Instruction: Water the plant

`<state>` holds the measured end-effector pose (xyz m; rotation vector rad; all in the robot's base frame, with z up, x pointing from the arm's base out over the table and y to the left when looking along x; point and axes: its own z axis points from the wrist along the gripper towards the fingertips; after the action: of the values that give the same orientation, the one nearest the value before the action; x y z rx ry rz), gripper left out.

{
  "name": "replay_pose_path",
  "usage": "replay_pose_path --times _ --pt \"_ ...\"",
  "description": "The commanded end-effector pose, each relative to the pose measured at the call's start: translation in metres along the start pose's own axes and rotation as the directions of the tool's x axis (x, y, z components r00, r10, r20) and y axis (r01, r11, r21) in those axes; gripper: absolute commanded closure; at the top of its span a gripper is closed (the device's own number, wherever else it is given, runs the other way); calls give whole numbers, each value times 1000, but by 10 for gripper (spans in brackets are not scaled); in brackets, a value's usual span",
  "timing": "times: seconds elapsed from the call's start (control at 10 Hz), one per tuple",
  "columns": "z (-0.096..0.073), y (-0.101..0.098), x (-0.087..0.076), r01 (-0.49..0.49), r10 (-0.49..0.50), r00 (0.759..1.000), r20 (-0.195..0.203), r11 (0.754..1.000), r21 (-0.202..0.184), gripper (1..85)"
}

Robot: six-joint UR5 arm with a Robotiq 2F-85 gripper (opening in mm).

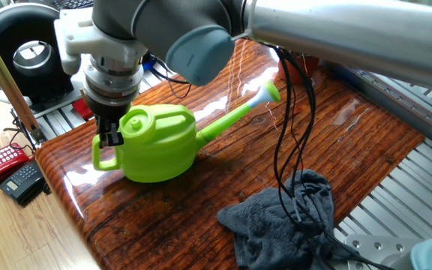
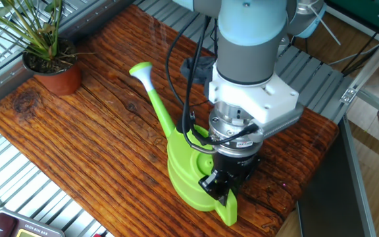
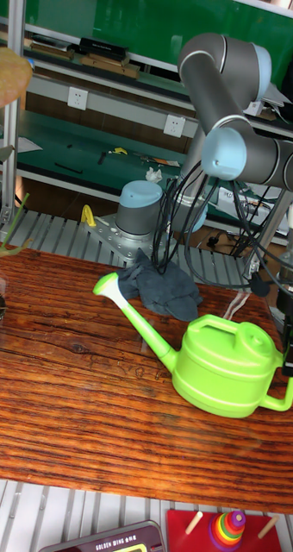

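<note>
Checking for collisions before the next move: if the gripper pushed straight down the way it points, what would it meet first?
The gripper points down at the watering can; its jaws are already at the can's handle, so it meets that first, then likely the table.

Almost no text, label, brand or number can be read with certainty in any of the three views. A dark flat item (image 3: 121, 542) at the bottom edge of the tall fixed view carries a line of pale lettering, which reads "GOLDEN WING", followed by Chinese characters. The red telephone (image 1: 1, 161) and the dark keypad device (image 1: 22, 180) beside the desk have buttons whose markings cannot be read.
</note>
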<state>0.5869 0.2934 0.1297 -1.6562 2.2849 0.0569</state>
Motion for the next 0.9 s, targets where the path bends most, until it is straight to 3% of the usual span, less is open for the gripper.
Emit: replay_pose_path --times 0.0,0.3,0.6,0.7,0.8 --pt "12 0 -3 -29 29 999 15 1000 8 847" --pt "20 3 -2 -52 52 998 29 999 12 847" --pt "15 2 7 -66 66 998 -10 998 8 843" --pt "10 1 11 -68 68 997 -30 998 5 803" --pt "8 1 12 -74 74 997 -37 997 -6 687"
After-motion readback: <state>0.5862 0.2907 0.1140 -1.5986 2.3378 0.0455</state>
